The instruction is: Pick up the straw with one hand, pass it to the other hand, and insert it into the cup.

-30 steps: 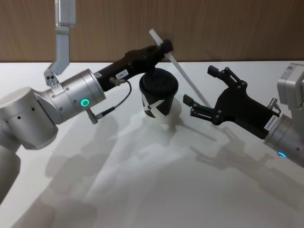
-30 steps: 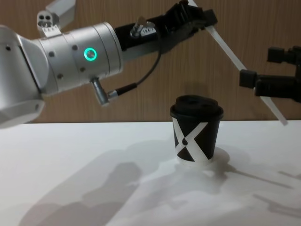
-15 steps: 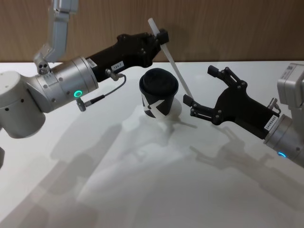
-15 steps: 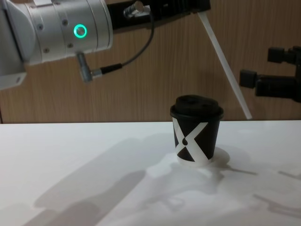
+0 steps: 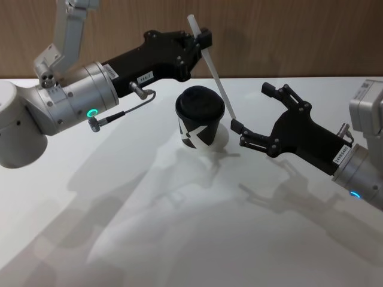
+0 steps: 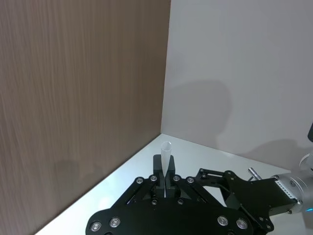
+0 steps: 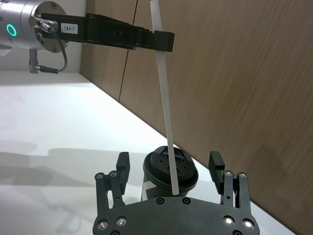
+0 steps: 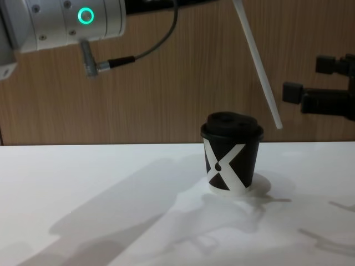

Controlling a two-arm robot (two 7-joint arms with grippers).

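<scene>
— Above the black paper cup (image 5: 200,118), what is the left gripper (image 5: 202,40) holding?

— Its fingers (image 6: 168,180) are clenched on the white straw (image 5: 213,73), near the upper end of it. The straw hangs tilted in the air. Its lower tip is just beside the domed lid (image 8: 232,123), on the robot's right side, and about level with the lid in the chest view. It is not inside the cup.

— Where does the cup stand?

— Upright on the white surface (image 5: 179,239), in front of the wooden wall (image 5: 287,36), with the white X mark facing the robot.

— And the right gripper (image 5: 251,116)?

— It is to the right of the cup, above the surface, and its fingers (image 7: 122,162) are spread apart, grasping nothing. From the right wrist view the cup and the lower part of the straw are between the two fingers, but farther away, with no touching.

— Is something else on the left arm?

— Yes, a silver wrist (image 5: 78,98) with a green ring and a thin black cable (image 5: 128,107).
</scene>
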